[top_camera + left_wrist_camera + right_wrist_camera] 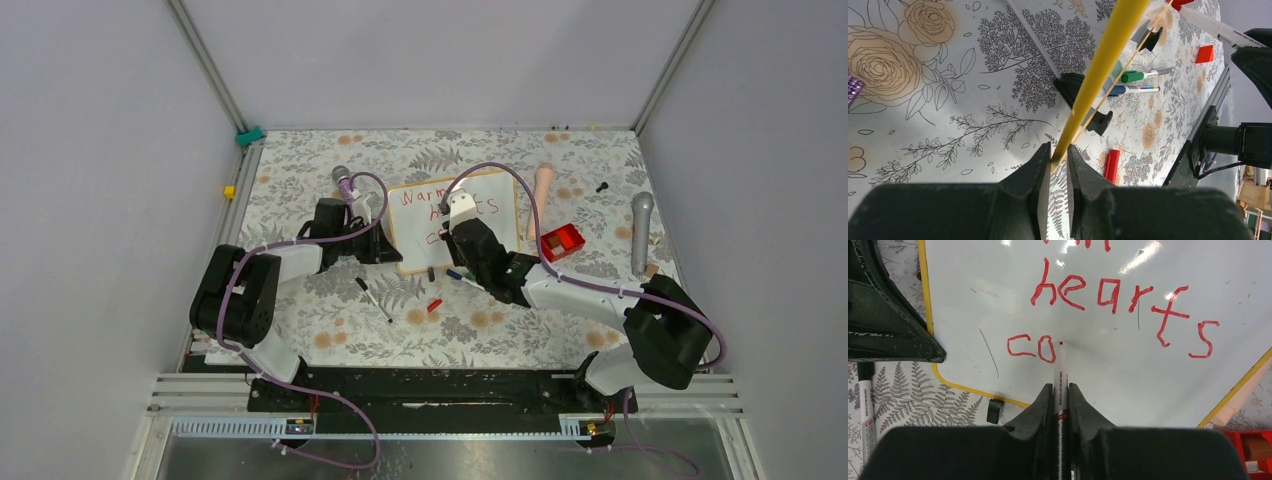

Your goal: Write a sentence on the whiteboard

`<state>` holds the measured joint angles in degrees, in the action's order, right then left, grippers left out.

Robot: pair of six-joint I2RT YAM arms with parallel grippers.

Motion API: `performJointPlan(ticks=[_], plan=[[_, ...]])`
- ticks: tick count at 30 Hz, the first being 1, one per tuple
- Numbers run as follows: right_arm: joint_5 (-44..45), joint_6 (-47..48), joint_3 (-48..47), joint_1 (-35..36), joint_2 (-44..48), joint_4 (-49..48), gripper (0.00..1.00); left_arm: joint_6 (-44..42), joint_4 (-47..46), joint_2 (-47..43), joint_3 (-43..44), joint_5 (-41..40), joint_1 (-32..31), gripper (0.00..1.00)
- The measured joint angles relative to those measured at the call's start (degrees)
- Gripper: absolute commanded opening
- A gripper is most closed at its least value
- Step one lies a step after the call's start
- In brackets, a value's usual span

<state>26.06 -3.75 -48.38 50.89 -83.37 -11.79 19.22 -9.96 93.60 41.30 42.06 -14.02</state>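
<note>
The whiteboard (500,192) stands tilted on the floral table, its glossy face (1128,375) filling the right wrist view. The sentence in red reads "Warm" at the top, "hearts" (1118,295) below it, and a third line "co" (1030,347). My right gripper (1061,390) is shut on a white marker (1060,371); its red tip touches the board just right of the "o". My left gripper (1058,150) is shut on the board's yellow-looking frame edge (1103,60) at the board's left side (385,235).
A green marker (1140,76), a blue marker (1133,90) and a red cap (1112,165) lie near the board's front edge. A loose pen (373,298), a red box (561,241), a grey microphone (641,230) and a peach stick (541,190) lie around it.
</note>
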Motion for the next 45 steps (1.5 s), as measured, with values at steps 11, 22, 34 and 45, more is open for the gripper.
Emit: performJointPlan(ticks=[11,22,34,45], plan=[[0.4,0.0,-0.2,-0.4,-0.1,0.2,0.00,0.0,0.0,0.0,0.0,0.0,0.0,0.00],[0.4,0.0,-0.2,-0.4,-0.1,0.7,0.00,0.0,0.0,0.0,0.0,0.0,0.0,0.00],[0.4,0.0,-0.2,-0.5,-0.2,0.8,0.00,0.0,0.0,0.0,0.0,0.0,0.0,0.00],[0.4,0.0,-0.7,-0.7,-0.9,1.2,0.00,0.0,0.0,0.0,0.0,0.0,0.0,0.00]])
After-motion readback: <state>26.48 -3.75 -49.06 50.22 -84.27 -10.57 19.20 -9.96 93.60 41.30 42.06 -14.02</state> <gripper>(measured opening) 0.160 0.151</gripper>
